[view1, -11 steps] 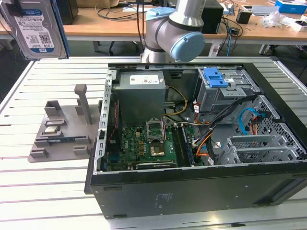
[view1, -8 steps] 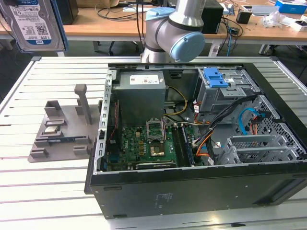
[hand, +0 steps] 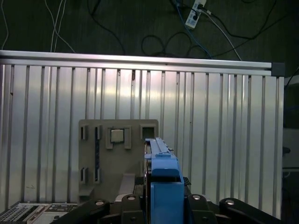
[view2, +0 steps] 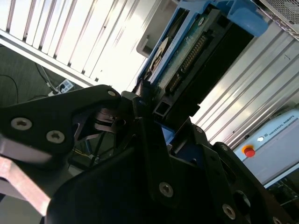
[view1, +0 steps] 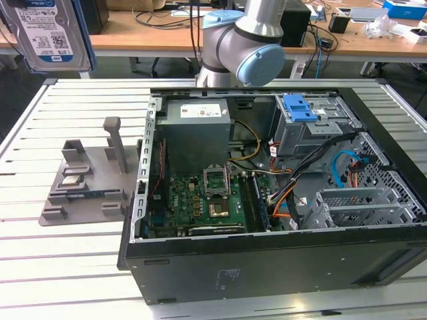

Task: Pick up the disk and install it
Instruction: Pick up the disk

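Gripper (view2: 147, 105) clamped on the disk (view2: 187, 51), held up, well apart from the grey holder (hand: 117, 154). We judge pickup done; installation into the computer case (view1: 267, 267) not yet done.

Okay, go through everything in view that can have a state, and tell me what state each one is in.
end effector: shut on the disk.
disk: held up in the air, label face showing in the exterior view.
computer case: lying on its side on the table, side panel off, inside exposed.
grey fixture: flat on the table beside the case.
silver chip: seated in a fixture recess.
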Controlling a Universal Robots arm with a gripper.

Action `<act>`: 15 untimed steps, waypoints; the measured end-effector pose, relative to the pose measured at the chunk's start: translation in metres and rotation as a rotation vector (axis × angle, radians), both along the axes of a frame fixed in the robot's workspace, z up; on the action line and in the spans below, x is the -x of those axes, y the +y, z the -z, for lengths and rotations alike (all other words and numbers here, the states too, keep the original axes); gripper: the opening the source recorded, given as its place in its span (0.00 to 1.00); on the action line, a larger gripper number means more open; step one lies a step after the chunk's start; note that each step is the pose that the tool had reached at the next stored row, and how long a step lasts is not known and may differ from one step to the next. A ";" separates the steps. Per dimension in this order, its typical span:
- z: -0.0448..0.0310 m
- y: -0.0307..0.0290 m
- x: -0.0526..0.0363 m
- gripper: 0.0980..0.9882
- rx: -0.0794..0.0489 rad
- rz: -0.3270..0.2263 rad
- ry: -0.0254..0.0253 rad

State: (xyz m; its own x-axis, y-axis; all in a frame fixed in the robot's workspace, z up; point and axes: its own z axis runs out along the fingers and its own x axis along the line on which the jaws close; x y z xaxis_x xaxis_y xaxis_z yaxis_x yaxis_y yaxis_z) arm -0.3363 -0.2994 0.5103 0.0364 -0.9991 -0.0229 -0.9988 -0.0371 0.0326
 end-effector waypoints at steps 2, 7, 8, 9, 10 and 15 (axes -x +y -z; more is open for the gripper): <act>0.0000 0.0000 -0.0065 0.30 0.000 0.000 0.0000; 0.0000 0.0000 -0.0308 0.30 0.000 0.000 0.0001; -0.0001 0.0000 -0.0354 0.30 0.000 0.000 0.0001; 0.0000 0.0000 -0.0400 0.30 0.000 0.000 0.0000; 0.0001 0.0000 -0.0483 0.30 0.000 0.000 -0.0001; 0.0000 0.0000 -0.0718 0.30 0.000 0.000 0.0000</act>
State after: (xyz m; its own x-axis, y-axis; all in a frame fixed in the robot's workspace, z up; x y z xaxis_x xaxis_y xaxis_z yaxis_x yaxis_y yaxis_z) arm -0.2644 -0.2993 0.5103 0.0364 -0.9991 -0.0229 -0.9988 -0.0371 0.0327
